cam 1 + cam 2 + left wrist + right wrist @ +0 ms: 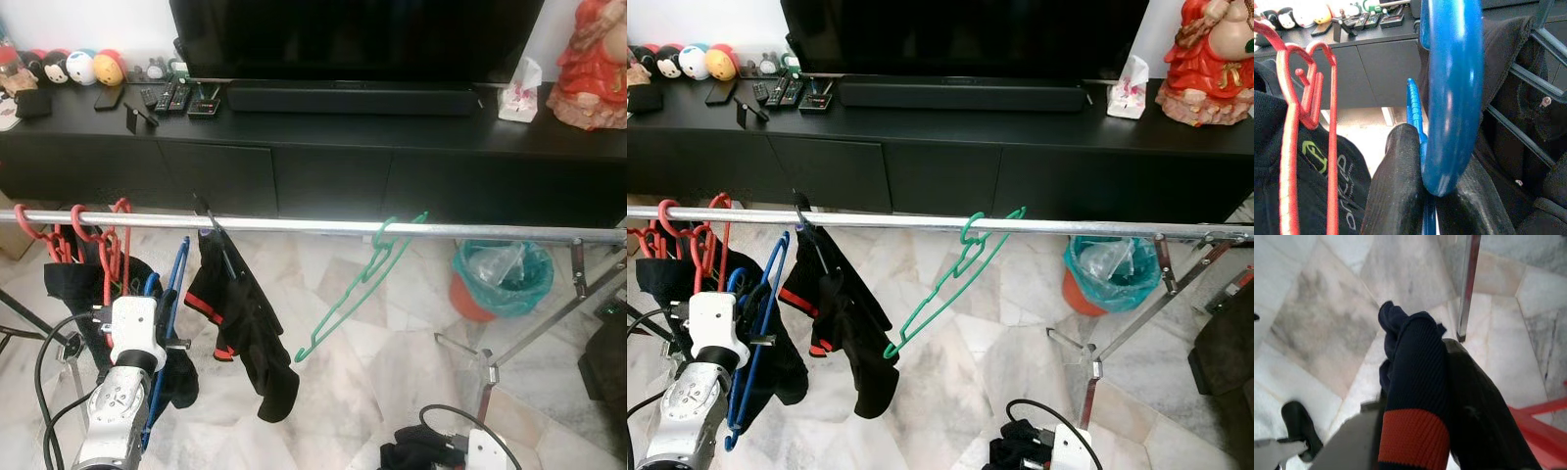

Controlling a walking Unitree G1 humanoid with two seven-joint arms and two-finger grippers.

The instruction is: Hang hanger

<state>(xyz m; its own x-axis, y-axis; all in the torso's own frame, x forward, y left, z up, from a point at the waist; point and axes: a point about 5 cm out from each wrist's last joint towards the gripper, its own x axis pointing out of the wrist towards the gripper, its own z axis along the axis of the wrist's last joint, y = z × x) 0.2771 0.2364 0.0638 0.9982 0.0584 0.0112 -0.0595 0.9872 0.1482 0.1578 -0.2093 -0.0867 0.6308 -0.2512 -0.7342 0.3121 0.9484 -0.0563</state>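
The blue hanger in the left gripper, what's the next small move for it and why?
Probably lift the left gripper so the blue hanger rises toward the silver rail. Its fingers are shut on the hanger, whose hook sits just under the rail, between the red hangers and the dark garment, so it isn't hung yet.

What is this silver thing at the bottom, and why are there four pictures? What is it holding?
The silver thing is a robot's left arm. Two pictures come from its head, looking down at a metal drying rail in front of a black TV cabinet. Red hangers, a black garment and a green hanger hang on the rail. The other two pictures come from cameras on its wrists. The left gripper has its black fingers shut on a blue hanger. The right gripper, low above the marble floor, holds a dark garment with an orange band.
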